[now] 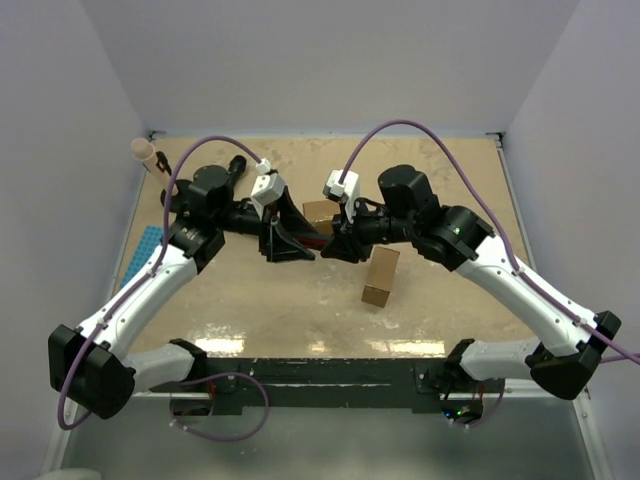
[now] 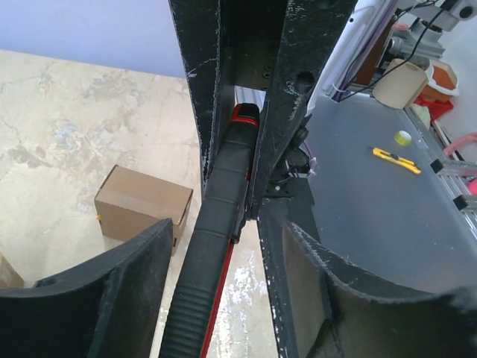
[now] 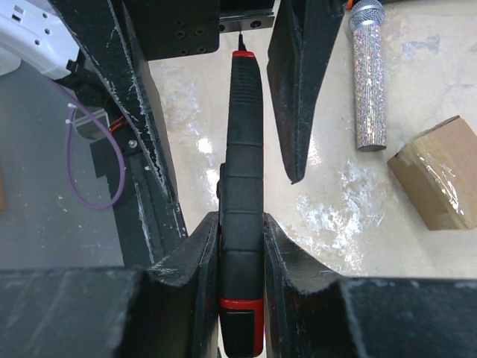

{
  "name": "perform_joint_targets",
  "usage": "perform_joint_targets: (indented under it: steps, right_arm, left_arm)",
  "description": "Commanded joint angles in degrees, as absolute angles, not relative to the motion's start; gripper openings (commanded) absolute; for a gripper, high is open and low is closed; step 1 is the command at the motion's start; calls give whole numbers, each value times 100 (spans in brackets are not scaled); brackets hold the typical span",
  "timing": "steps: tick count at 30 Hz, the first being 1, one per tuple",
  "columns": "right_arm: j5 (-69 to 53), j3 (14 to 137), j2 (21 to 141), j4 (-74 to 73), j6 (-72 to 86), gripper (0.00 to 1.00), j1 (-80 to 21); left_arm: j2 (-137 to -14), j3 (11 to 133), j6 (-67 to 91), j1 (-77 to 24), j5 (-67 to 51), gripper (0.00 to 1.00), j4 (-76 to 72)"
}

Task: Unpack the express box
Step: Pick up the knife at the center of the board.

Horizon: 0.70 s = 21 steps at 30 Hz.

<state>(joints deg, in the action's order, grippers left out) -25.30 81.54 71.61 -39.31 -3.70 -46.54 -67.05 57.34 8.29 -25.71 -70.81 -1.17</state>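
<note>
A black utility knife with red trim [image 3: 246, 112] hangs above the table middle between both arms. My right gripper [image 3: 240, 224] is shut on its rear end, pads pressed to both sides. My left gripper [image 2: 223, 239] stands open around the knife's [image 2: 223, 194] other end, with a gap on one side. In the top view the two grippers [image 1: 300, 240] [image 1: 335, 245] meet tip to tip. A brown cardboard box [image 1: 380, 277] stands just in front of them, and a second box [image 1: 318, 212] lies behind, partly hidden. The right wrist view shows a taped box [image 3: 440, 183].
A glittery silver microphone [image 3: 367, 74] lies on the table beyond the knife. A tan microphone-like object [image 1: 145, 153] sits at the far left corner, and a blue mat [image 1: 140, 250] lies by the left wall. Walls close three sides.
</note>
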Motion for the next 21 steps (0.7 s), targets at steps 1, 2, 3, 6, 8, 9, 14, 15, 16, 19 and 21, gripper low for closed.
perform_joint_targets:
  steps: [1,2,3,6,8,9,14,15,16,19,21]
  right_arm:
    - [-2619,8455,6943,-3568,-457,0,-4649]
    - [-2619,8455,6935,-3568,-457,0,-4641]
    - [-2602,8455,6943,-3577,-457,0,-4649]
    - [-2602,8464,6917,-3568,-457,0,-4649]
    - [-2602,8473,6908,-3577,-448,0,-4649]
    - [-2602,8473,6908,-3577,-440,0,-4649]
    - [-2567,8403,6873,-3437,-369,0,-4649]
    - [-2549,8376,6830,-3376,-343,0,-4649]
    - [-2540,8298,6803,-3210,-264,2,-4649]
    - [-2487,8070,6671,-2762,-45,29,-4641]
    - [-2461,7928,6584,-2506,272,36,-4649]
  left_arm:
    - [-6776,5748,721,-2549,-7286,54,-220]
    - [-6837,5748,721,-2549,-7321,50,-211]
    - [-6855,5757,712,-2549,-7321,42,-202]
    - [-6838,5766,651,-2549,-7304,28,-115]
    - [-6820,5783,580,-2549,-7269,21,-62]
    - [-6820,5783,571,-2549,-7269,17,-44]
    - [-6820,5775,764,-2558,-7181,0,-158]
    - [-6812,5748,921,-2549,-7172,0,-280]
    - [-6812,5739,1001,-2549,-7120,0,-342]
    - [-6759,5625,1291,-2549,-7005,0,-614]
    - [-6733,5503,1571,-2549,-6979,0,-956]
